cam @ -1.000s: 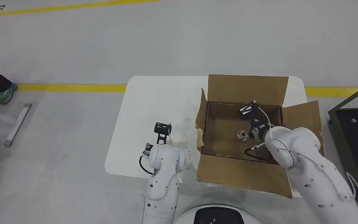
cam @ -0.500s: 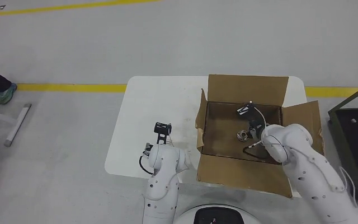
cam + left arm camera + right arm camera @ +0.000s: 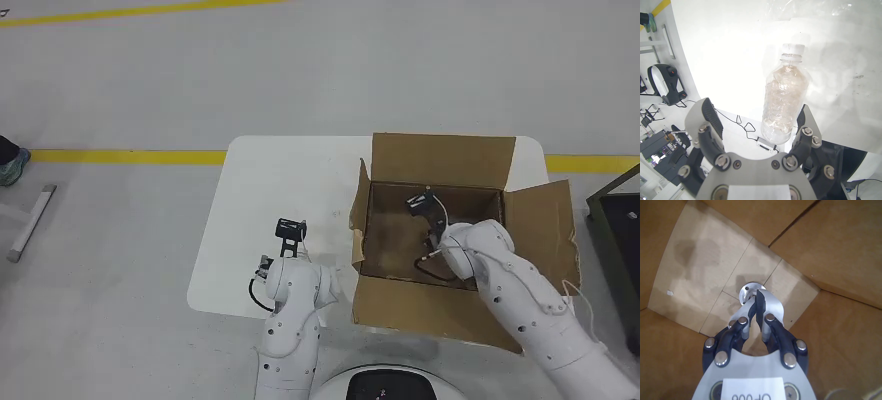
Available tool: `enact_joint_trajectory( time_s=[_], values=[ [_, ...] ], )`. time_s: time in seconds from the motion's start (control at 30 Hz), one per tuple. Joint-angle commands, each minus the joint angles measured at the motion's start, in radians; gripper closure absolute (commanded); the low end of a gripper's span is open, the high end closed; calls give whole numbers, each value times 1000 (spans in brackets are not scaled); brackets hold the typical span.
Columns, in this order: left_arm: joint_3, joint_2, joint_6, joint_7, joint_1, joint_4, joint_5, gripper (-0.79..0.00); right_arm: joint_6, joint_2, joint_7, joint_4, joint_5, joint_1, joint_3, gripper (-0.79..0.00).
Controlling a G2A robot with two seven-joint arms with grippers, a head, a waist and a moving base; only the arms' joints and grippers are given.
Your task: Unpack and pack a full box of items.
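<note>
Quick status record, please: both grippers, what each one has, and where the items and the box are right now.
right gripper: nearly shut, empty, just above the metal flanged part, low inside the cardboard box
metal flanged part: at the box floor, near its middle; whether resting on it unclear
left gripper: open, at the edge of the white table
plastic bottle: capped, lying on the table, base in the left gripper's opening, nearer one side; contact unclear
cardboard box: on the table, flaps open
</note>
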Motion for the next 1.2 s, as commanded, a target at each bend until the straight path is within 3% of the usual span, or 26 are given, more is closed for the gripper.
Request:
enact_joint_trajectory(
  time_s=[0.0, 0.27, 0.5, 1.17],
  values=[
    [0, 0, 0, 0, 0, 0, 0, -785, 1, -5, -9, 24, 12, 17, -8, -265],
    [0, 0, 0, 0, 0, 0, 0, -785, -5, -16, -25, 88, 48, 48, -10, -271],
    [0, 0, 0, 0, 0, 0, 0, -785, -6, -24, -33, 131, 48, 59, -19, -336],
    [0, 0, 0, 0, 0, 0, 0, -785, -9, -47, -49, 230, 46, 90, -48, -342]
  ],
)
